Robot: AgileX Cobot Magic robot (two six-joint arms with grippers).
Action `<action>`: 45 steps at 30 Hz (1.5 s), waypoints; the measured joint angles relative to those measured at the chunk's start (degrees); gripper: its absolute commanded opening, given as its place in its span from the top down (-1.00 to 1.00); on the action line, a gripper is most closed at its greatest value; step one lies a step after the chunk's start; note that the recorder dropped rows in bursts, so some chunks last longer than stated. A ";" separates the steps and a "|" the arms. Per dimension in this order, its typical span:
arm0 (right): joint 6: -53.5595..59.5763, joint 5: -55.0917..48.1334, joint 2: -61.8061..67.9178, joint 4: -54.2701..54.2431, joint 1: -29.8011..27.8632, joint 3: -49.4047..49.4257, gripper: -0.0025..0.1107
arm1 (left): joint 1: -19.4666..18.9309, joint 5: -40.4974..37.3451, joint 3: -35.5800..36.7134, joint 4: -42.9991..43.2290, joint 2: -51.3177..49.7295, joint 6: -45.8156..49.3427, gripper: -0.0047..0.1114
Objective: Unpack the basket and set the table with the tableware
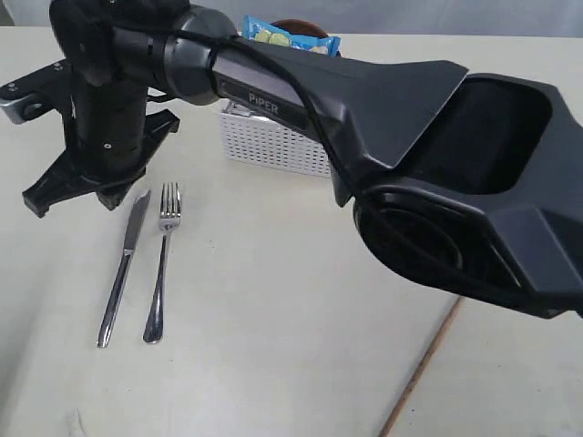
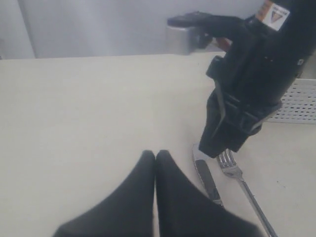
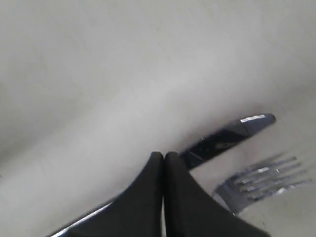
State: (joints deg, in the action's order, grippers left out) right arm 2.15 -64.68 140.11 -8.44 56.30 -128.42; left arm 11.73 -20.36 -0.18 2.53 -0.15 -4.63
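The slim steel table knife [image 1: 123, 269] and steel fork [image 1: 162, 264] are lying side by side, not touching, on the pale cream matte tabletop [image 1: 273, 346] at the lower left of the exterior view, below the white perforated plastic basket [image 1: 273, 144]. Both are likely stiff, light and slippery, lying flat, so pinching across the narrow handle should suit best. The right gripper [image 3: 163, 158] is poised over the knife, clenched and empty. The left gripper [image 2: 155, 157] is likewise closed on nothing.

I see the knife [image 1: 124, 269] and fork [image 1: 162, 264] as polished metal, mirror-glossy. The desk [image 1: 273, 364] looks matt and smooth. The basket [image 1: 273, 147] is dull white perforated plastic. The bag [image 1: 290, 38] is shiny film. The arm [image 1: 401, 100] shell is matt black plastic.
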 measured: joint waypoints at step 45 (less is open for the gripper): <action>11.87 28.33 -41.23 0.42 -31.01 54.69 0.96 | 0.00 0.00 0.00 0.00 0.00 0.00 0.92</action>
State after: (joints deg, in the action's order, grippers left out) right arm 14.02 -36.35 98.88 -8.02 25.29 -73.73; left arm 11.73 -20.36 -0.18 2.53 -0.15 -4.63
